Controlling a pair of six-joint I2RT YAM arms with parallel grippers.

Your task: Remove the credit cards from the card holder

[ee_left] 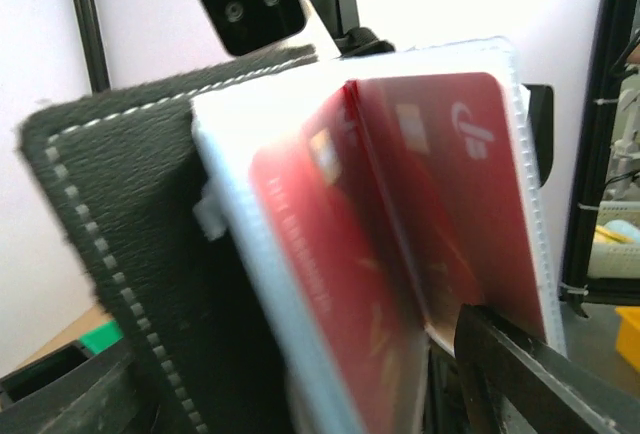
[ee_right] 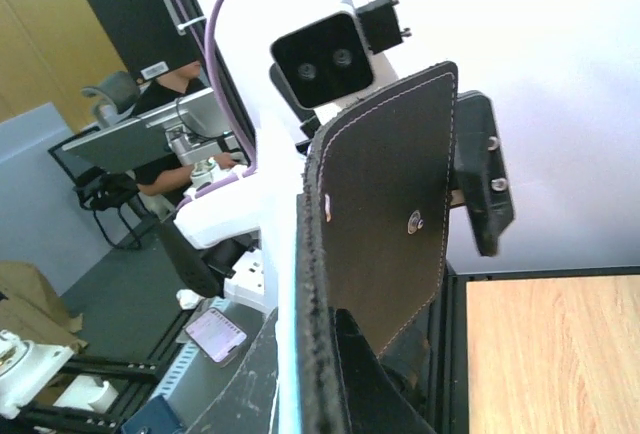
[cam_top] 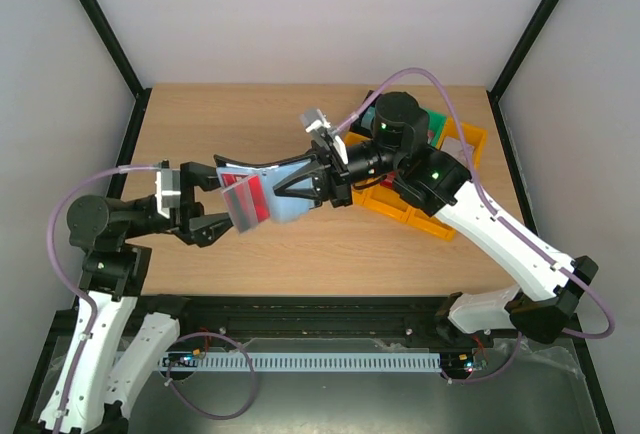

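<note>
One wooden table [cam_top: 300, 114] lies under my two arms, the left arm [cam_top: 110, 219] and the right arm [cam_top: 500, 229]. At the table's right sit yellow bins [cam_top: 400, 206], partly hidden beneath my right arm, so I cannot count them; one green bin [cam_top: 436, 122] shows behind. One card holder [cam_top: 290, 194] hangs open in the air over the table's middle, between my two grippers. My right gripper [cam_top: 305, 186] is clenched on its right flap. My left gripper [cam_top: 215, 204] has its jaws spread wide either side of the holder's left end; whether they press on it I cannot tell. The cards [ee_left: 440, 214] sit in clear sleeves inside the holder: I count two red faces meeting at the fold.
</note>
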